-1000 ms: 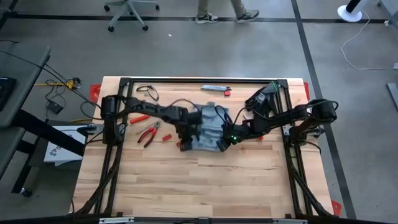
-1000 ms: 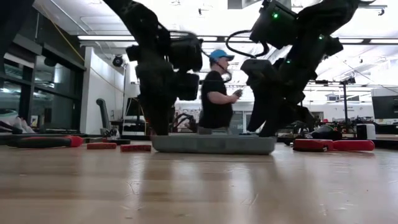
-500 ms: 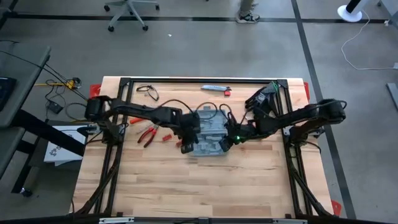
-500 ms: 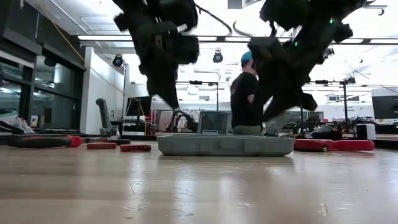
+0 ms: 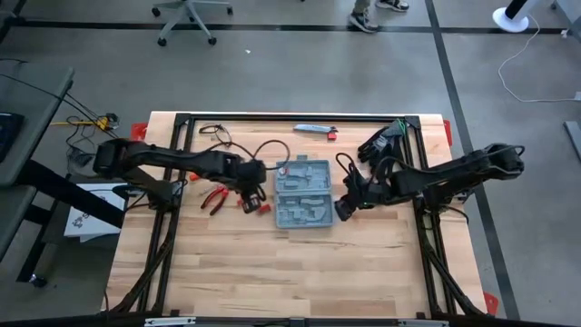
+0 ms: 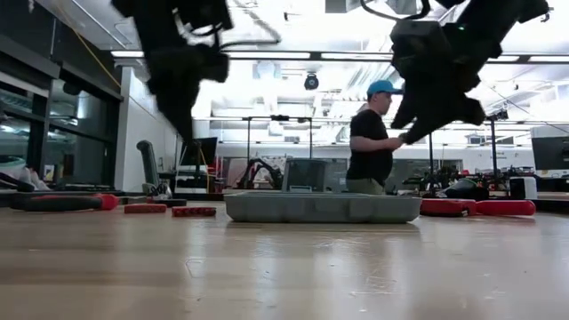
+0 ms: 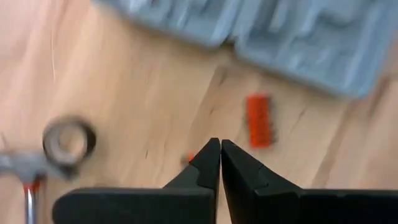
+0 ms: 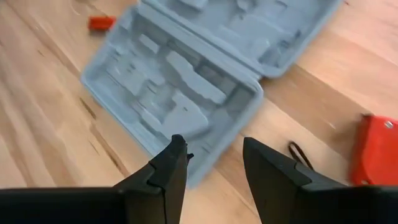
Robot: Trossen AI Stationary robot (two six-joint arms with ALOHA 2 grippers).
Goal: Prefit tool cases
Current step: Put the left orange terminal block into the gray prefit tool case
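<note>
Left gripper (image 5: 257,197): fingers pressed together, tips meeting, nothing held. It hangs above the table just left of the tool case (image 5: 302,193), clear of it. In the left wrist view the closed gripper (image 7: 220,163) points down at bare wood, with a small orange block (image 7: 259,121) just beyond the tips and the tool case (image 7: 292,37) farther on. A blurred ring-shaped object (image 7: 69,140) lies to one side; what it is cannot be told.

Right gripper (image 5: 343,205): fingers parted with a clear gap, nothing between them. It hangs just right of the case, not touching it. The right wrist view shows the gripper (image 8: 214,165) over the near edge of the case (image 8: 180,81), and a red object (image 8: 375,149) on the wood at the side.

Tool case: lying opened out flat near the middle of the table (image 5: 272,272), both halves face up with empty moulded recesses. In the low view the case (image 6: 322,207) rests flat on the wood, both grippers raised above it.

Surroundings: red-handled pliers (image 5: 215,197) lie left of the case beyond the left gripper. Black gloves (image 5: 379,143) lie at the far right. A slim grey bar (image 5: 313,129) lies at the far edge. A person (image 6: 371,138) stands in the room behind.
</note>
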